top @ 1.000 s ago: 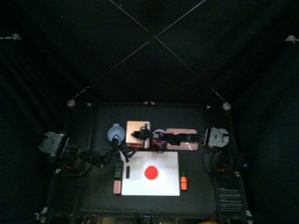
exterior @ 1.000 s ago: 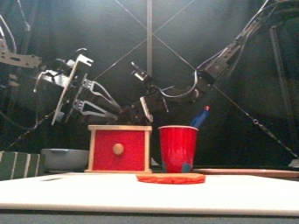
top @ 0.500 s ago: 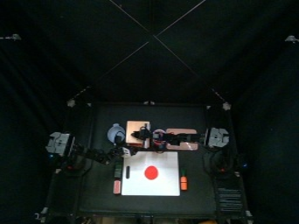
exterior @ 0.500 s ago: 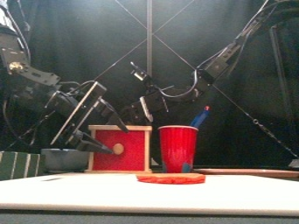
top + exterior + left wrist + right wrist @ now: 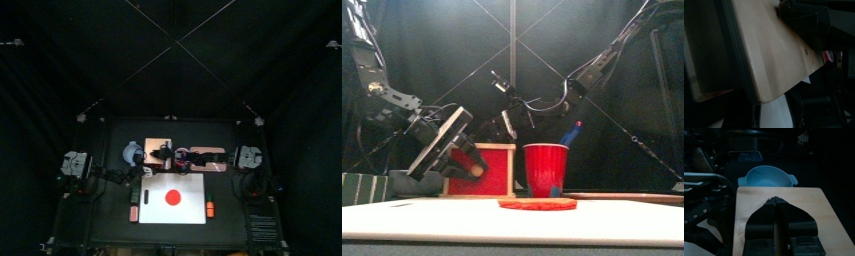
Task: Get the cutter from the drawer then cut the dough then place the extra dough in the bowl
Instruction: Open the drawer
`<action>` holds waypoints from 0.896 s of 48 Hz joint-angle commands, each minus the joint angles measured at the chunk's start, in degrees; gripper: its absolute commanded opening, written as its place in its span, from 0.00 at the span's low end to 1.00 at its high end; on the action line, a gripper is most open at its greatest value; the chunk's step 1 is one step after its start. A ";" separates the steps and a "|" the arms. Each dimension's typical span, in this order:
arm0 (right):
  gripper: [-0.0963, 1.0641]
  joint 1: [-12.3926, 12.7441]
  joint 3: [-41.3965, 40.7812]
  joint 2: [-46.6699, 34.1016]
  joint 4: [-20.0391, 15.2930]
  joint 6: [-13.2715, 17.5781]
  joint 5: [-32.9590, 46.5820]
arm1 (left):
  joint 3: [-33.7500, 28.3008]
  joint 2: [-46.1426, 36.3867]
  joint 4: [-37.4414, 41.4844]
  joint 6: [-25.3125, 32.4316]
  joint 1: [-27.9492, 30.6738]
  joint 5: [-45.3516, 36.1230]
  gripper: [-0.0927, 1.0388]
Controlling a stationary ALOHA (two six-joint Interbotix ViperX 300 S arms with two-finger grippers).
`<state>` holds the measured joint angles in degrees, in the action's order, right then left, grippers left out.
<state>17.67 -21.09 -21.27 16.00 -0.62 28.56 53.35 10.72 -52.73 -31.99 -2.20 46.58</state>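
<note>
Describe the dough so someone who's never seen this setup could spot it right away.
Find the white board, the big pale rectangle in the top view's lower middle. The dough lies flat at its centre: a red disc, where the red cup and the red drawer front behind it stand upright.

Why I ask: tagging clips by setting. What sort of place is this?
Probably a robot lab test booth staged as a toy kitchen: black curtains around a small black table, two robot arms, and a white cutting board carrying a red dough disc.
</note>
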 commanded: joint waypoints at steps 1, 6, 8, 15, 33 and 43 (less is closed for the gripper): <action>0.02 0.00 0.62 1.14 0.00 -0.09 -0.09 | 0.18 -1.58 -0.18 -0.09 -0.18 -0.70 0.63; 0.02 0.26 0.79 1.49 0.00 -0.09 -0.09 | 0.18 -4.04 -0.18 -0.18 -1.85 -5.89 0.62; 0.02 0.53 0.97 1.49 0.09 -0.09 -0.26 | 0.18 -4.92 -0.18 -0.18 -2.37 -8.00 0.62; 0.02 1.58 2.29 1.49 0.09 -0.26 -1.93 | -0.09 -5.80 -0.62 -0.53 -4.92 -9.58 0.62; 0.02 2.81 2.72 1.49 0.09 -0.26 -3.16 | -0.62 -5.36 -6.86 -0.62 -12.57 -10.20 0.62; 0.02 2.81 2.72 1.49 0.09 -0.26 -3.16 | -0.62 -4.31 -7.29 0.00 -12.48 -10.20 0.63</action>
<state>19.60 -19.34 -21.36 16.26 -0.97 25.22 53.70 6.33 -60.21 -32.08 -14.59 36.30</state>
